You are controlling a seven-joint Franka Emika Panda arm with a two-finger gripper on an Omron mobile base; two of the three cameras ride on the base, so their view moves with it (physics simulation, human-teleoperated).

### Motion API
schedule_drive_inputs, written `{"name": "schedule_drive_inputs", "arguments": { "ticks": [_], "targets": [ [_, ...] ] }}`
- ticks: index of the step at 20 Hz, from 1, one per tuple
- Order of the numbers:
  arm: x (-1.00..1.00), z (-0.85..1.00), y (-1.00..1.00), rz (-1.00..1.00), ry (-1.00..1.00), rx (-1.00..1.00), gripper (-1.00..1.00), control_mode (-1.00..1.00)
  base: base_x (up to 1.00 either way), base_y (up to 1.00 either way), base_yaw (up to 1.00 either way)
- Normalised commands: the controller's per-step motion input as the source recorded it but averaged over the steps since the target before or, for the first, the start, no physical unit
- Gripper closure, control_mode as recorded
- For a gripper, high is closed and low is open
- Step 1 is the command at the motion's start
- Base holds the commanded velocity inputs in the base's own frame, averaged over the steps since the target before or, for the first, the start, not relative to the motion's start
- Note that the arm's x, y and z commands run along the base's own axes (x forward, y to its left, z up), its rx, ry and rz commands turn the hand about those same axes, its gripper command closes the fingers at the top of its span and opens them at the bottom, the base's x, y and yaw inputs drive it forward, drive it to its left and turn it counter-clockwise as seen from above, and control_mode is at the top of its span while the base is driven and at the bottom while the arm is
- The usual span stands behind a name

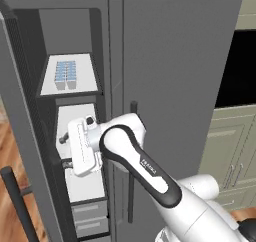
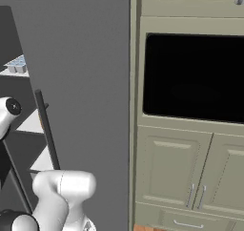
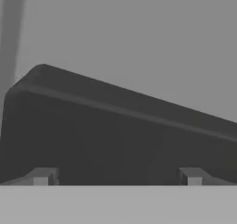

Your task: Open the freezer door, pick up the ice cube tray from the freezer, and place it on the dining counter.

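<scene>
Freezer (image 1: 50, 111): compartment exposed, the tool's hand at its mid shelves.
Freezer door (image 1: 17, 136): swung wide, beside the tool, giving access.
Tool (image 3: 118, 177): fingertips spread, gripping nothing, facing a dark panel.
Ice cube tray (image 1: 65, 72): on the white shelf above the tool, untouched.
Lettering: arm marking reads "FRANKA".

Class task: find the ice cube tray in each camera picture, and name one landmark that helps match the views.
Left base view: ice cube tray upper left, on the top white shelf.
Right base view: tray at far left edge.
Hand view: not in it.
Shared landmark: the plain grey door's dark handle.
</scene>
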Motion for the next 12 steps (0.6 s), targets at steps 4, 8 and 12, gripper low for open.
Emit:
{"name": "schedule_drive_inputs", "arguments": {
  "ticks": [4, 8, 12],
  "targets": [
    [0.04, -0.08, 0.44, 0.0, 0.0, 0.0, -1.0, -1.0, 0.0, 0.0, 0.0],
    [0.0, -0.02, 0.44, 0.0, 0.0, 0.0, -1.0, -1.0, 0.0, 0.0, 0.0],
    [0.0, 0.0, 0.35, 0.0, 0.0, 0.0, -1.0, -1.0, 0.0, 0.0, 0.0]
  ]
}}
